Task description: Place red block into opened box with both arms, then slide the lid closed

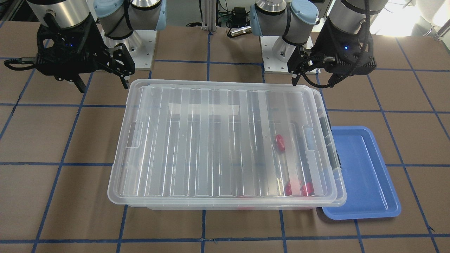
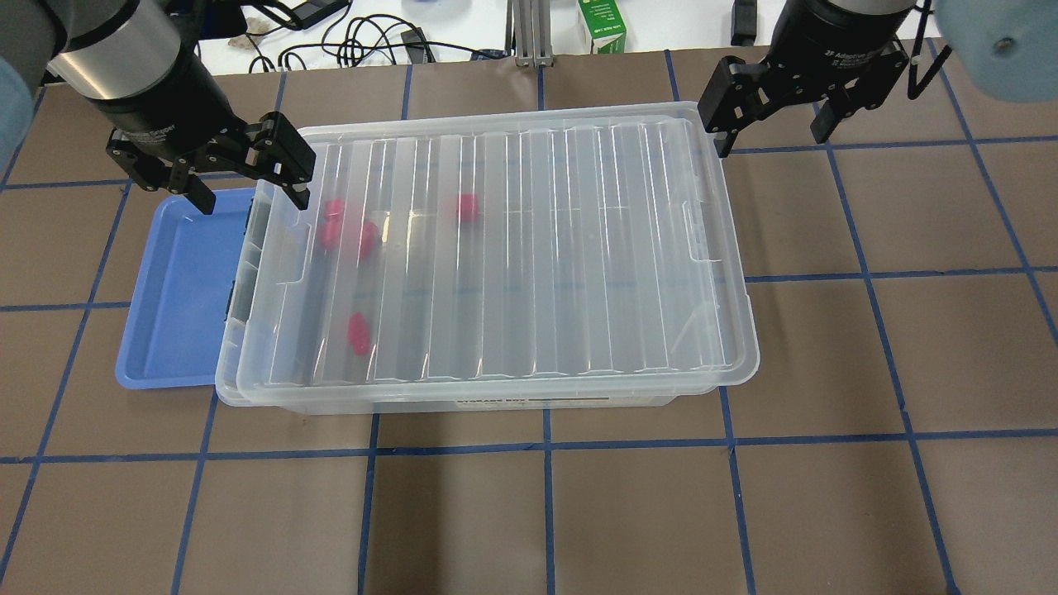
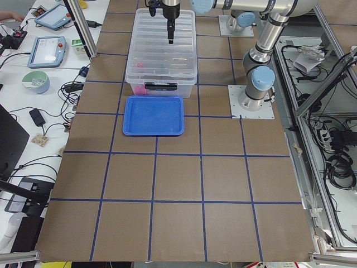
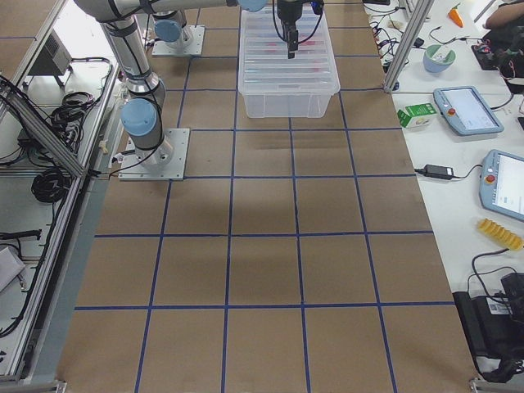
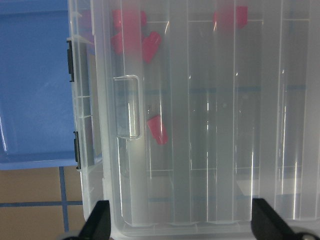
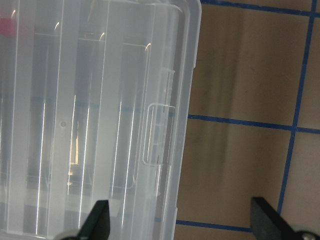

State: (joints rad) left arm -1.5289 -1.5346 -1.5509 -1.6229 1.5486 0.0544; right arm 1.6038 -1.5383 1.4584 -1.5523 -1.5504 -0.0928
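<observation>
The clear box (image 2: 496,403) stands mid-table with the ribbed lid (image 2: 529,248) lying over nearly all of it. Only a thin strip at the box's end by the blue tray is uncovered. Several red blocks (image 2: 468,207) lie inside under the lid, also seen through it in the front view (image 1: 280,143) and the left wrist view (image 5: 157,129). My left gripper (image 2: 248,178) hangs open above the box's far corner beside the tray, holding nothing. My right gripper (image 2: 773,124) hangs open just past the opposite far corner, also with nothing in it.
A blue tray (image 2: 178,289) lies flat against the box's end on my left, partly tucked under the rim. Cables, a green carton (image 2: 601,25) and a metal post sit beyond the table's far edge. Blue tape lines grid the brown tabletop.
</observation>
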